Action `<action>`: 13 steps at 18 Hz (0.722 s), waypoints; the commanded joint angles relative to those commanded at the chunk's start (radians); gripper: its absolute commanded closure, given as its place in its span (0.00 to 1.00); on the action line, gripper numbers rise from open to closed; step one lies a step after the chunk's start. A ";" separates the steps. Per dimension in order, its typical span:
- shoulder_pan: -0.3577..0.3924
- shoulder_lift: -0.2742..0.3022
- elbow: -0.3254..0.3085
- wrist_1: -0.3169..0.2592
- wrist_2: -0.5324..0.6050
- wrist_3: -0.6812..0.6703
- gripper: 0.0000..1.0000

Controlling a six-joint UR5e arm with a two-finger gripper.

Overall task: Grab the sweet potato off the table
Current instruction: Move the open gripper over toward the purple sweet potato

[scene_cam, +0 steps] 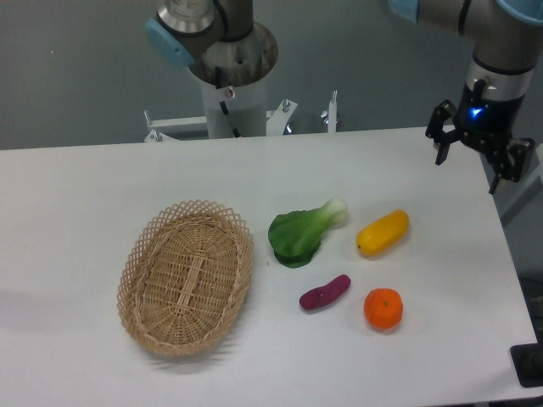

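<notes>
The sweet potato (pixel 325 292) is a small purple-magenta curved tuber lying on the white table (pixel 85 195), right of centre and toward the front. My gripper (pixel 467 172) hangs at the far right over the table's back right edge, well above and far from the sweet potato. Its two dark fingers are spread apart and hold nothing.
A woven wicker basket (pixel 187 275) lies left of the sweet potato. A green bok choy (pixel 304 231) lies just behind it, a yellow oblong vegetable (pixel 383 232) behind and to its right, and a round orange fruit (pixel 383 308) right beside it. The arm's base (pixel 231 85) stands at the back.
</notes>
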State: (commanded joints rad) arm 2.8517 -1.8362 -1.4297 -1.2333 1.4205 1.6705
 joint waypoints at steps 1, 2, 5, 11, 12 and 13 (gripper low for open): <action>0.000 0.000 -0.003 0.000 0.000 0.000 0.00; 0.000 0.000 -0.005 0.002 -0.002 0.000 0.00; -0.002 0.000 -0.011 0.002 -0.008 -0.002 0.00; -0.027 -0.008 -0.018 0.003 -0.006 -0.107 0.00; -0.047 -0.012 -0.018 0.006 -0.005 -0.126 0.00; -0.069 -0.021 -0.018 0.024 -0.003 -0.152 0.00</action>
State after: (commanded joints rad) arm 2.7829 -1.8576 -1.4481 -1.2090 1.4174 1.5189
